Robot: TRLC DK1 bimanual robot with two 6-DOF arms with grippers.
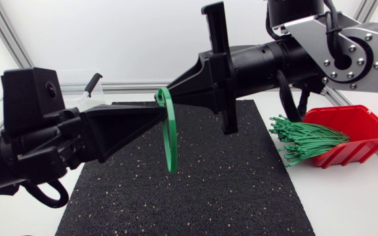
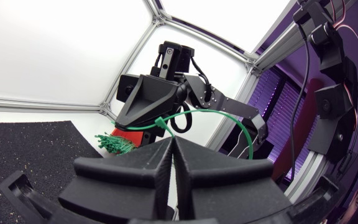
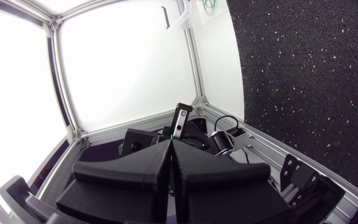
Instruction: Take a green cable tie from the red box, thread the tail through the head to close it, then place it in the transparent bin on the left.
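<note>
No text, label, number or sign can be read in any of the views. The red box (image 1: 363, 128) shows no legible print on its walls. The green cable tie (image 1: 170, 141) shows none along its strap. The black speckled mat (image 1: 241, 190) shows only pale flecks.

L gripper (image 1: 161, 117) & R gripper (image 1: 170, 93) meet tip-to-tip above black mat (image 1: 195, 190), both pinching looped green cable tie (image 1: 170, 147) hanging betw. them; red box (image 1: 363, 128) w/ spare ties (image 1: 304, 139) just beside mat's R edge.
</note>
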